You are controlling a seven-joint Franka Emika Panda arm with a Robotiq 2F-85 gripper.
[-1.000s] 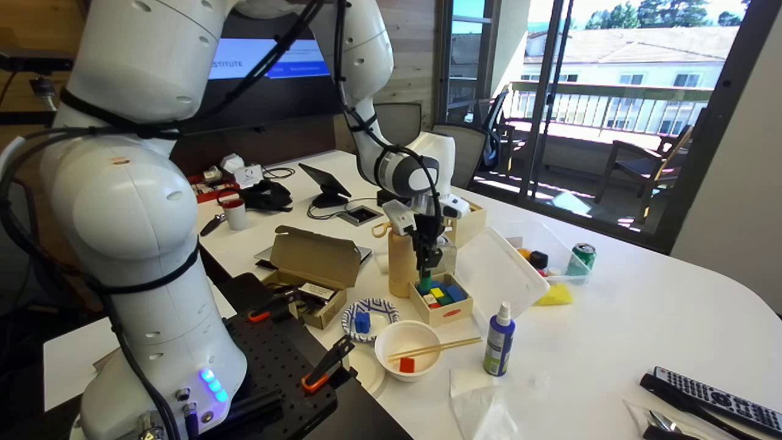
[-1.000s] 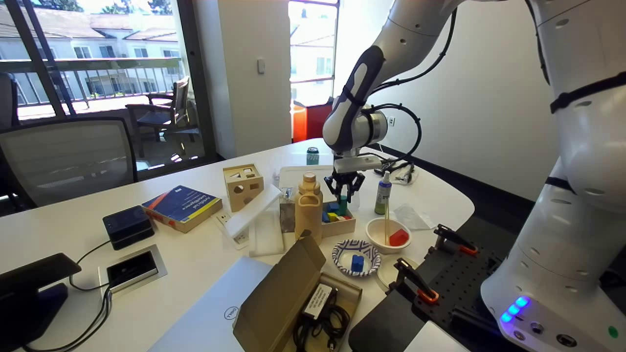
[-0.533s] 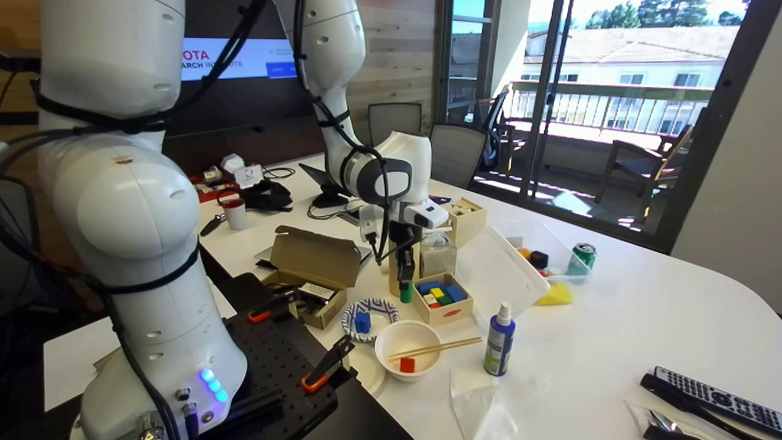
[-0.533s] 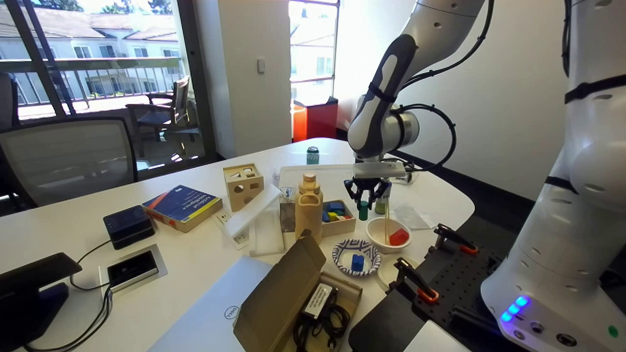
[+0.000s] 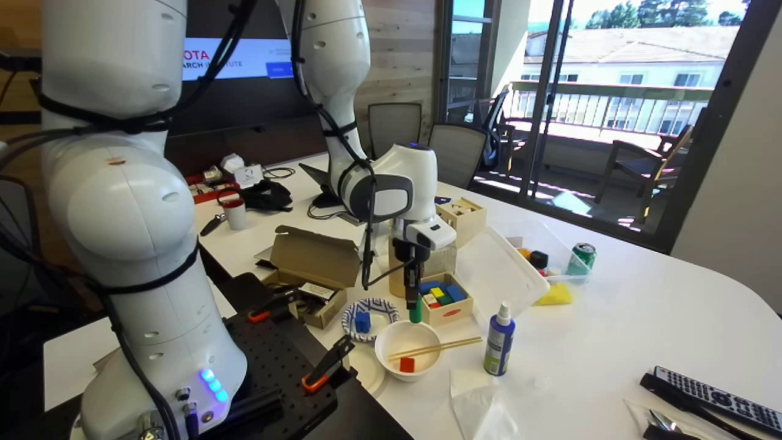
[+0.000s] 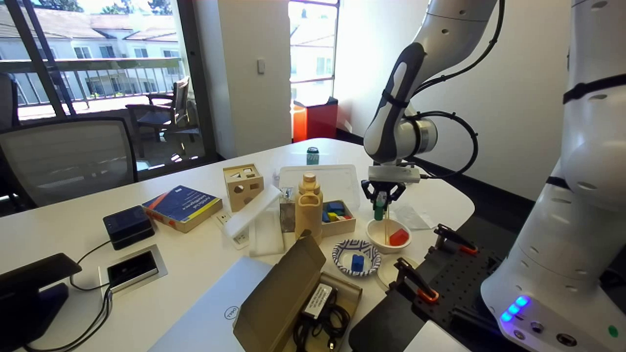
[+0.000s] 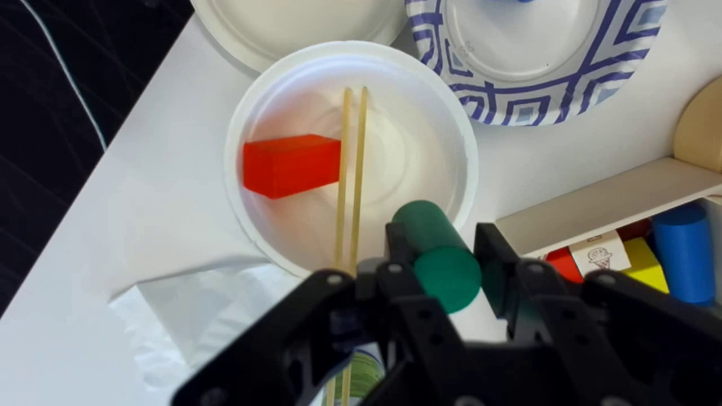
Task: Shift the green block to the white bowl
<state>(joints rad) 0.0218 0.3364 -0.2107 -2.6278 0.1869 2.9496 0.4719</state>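
Observation:
The green block [image 7: 449, 279] is a solid green cylinder. My gripper [image 7: 440, 239] is shut on it, with a finger on each side, and it points down below the fingertips. It also shows in both exterior views [image 5: 416, 313] [image 6: 379, 211], under the black gripper [image 5: 412, 303] [image 6: 383, 199]. The white bowl [image 7: 463, 194] stands on the table and also shows in both exterior views [image 5: 386, 368] [image 6: 375, 246]. The block's lower end is by the bowl's rim, on the side near the wooden box. I cannot tell the gap above the rim.
In the bowl lie a red block [image 7: 293, 163] and two chopsticks [image 7: 361, 152] that stick out over the rim. Beside it are a patterned plate [image 7: 519, 110], a wooden box of blocks [image 5: 449, 316], a spray bottle [image 5: 500, 345] and a tan flask [image 6: 308, 210].
My gripper has carried the green block out of the wooden box, over the table and to the bowl's rim. The bowl and the other objects have not moved.

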